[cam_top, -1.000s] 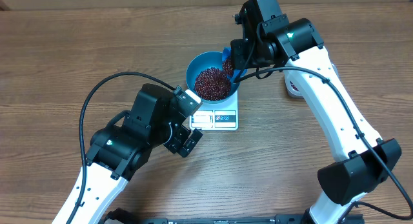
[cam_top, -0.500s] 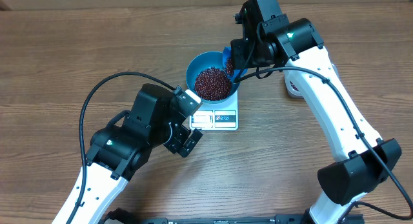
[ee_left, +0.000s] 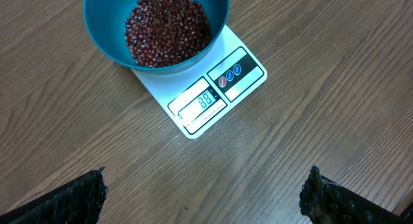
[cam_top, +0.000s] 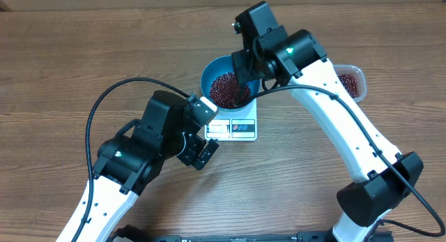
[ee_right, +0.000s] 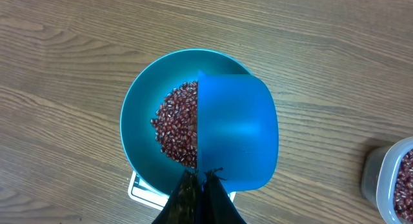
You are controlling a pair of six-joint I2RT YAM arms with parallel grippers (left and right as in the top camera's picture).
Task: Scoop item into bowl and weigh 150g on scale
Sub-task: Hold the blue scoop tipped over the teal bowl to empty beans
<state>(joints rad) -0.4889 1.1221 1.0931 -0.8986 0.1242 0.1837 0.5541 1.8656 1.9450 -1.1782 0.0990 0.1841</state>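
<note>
My right gripper (ee_right: pixel 200 188) is clenched on the handle of the blue scoop (ee_right: pixel 235 137), tipping it over the bowl (ee_right: pixel 139 114) at frame centre so the beans (ee_right: pixel 174 124) fall inside. The bowl sits on the scale (ee_left: pixel 248 79). My left gripper (ee_left: pixel 203 201) hangs released below, leaving the display (ee_left: pixel 200 101) readable.

Brown wood-grain laminate tabletop (cam_top: pixel 56 61), matte, grain running left to right, filling the background of every view. Directly on it, near the middle: small flat white rectangular digital scale (cam_top: pixel 233 128), set roughly square to the table in the overhead view, with its display window and blue-marked button panel along the front edge, toward the robot. Dark digits in the window, too small to read surely. Well apart from it, off to the right and slightly farther back: clear rounded-rectangle plastic tub (cam_top: pixel 348 66), only partly in view from above.
</note>
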